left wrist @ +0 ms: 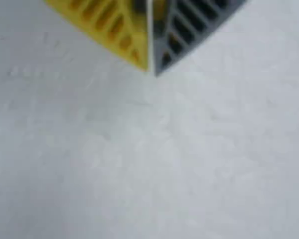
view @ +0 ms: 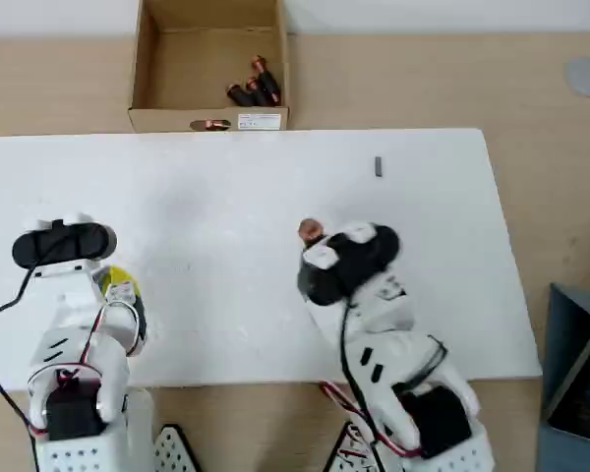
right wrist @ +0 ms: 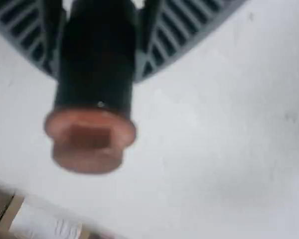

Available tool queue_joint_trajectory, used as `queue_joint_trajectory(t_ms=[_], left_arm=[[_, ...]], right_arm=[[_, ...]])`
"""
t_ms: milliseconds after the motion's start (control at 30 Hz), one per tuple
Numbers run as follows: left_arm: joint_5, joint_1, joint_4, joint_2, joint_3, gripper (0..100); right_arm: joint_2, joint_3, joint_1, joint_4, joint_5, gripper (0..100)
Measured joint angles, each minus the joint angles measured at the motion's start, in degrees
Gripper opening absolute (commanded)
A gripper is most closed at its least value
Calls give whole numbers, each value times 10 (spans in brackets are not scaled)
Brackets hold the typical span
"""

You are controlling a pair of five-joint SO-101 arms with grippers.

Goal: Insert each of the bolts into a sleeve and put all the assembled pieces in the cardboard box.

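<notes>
Grey ribbed fingers of the right gripper (right wrist: pixel 97 74) are clamped on a black sleeve (right wrist: pixel 96 55), 1 on each side. A copper bolt (right wrist: pixel 89 142) sits in the sleeve, and its flat head sticks out past the fingertips. From above, this gripper hangs over the middle of the white board (view: pixel 226 197), with the copper head pointing to the far left.

Over the near left part of the board, the left gripper (left wrist: pixel 151 62) is closed with nothing in it. Its yellow and grey fingers meet along a single line down to the tip. I cannot tell whether the tip touches the board.

At the far side stands the cardboard box (view: pixel 167 120), its near wall along the board's far edge. Several finished pieces (view: pixel 254 88) lie bunched in its near right corner. 1 more copper-coloured piece (view: pixel 211 125) lies along the near wall, though whether it is on or against the wall is unclear. A small dark part (view: pixel 378 166) lies alone on the board, far right of the held sleeve.

Bare white board stretches between the 2 arms, and from the right gripper up to the box. Wooden table (view: pixel 541 147) borders the board on the right, where a dark bin (view: pixel 575 364) stands near the edge.
</notes>
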Motion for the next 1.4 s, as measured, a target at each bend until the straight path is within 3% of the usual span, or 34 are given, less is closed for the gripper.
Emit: queue_joint_trajectory(t_ms=[200,600,933,1400], left_arm=[[-29,-29,0,0,63,2],[-31,-30,-38,0,112,3],[-31,-30,-40,1,113,4],[-31,-30,-40,1,113,4]], right_arm=[[163,-140,17,-11,-9,9],[593,-428,36,-148,-10,9],[913,-629,36,-272,102,9],[1327,-991,35,-299,236,12]])
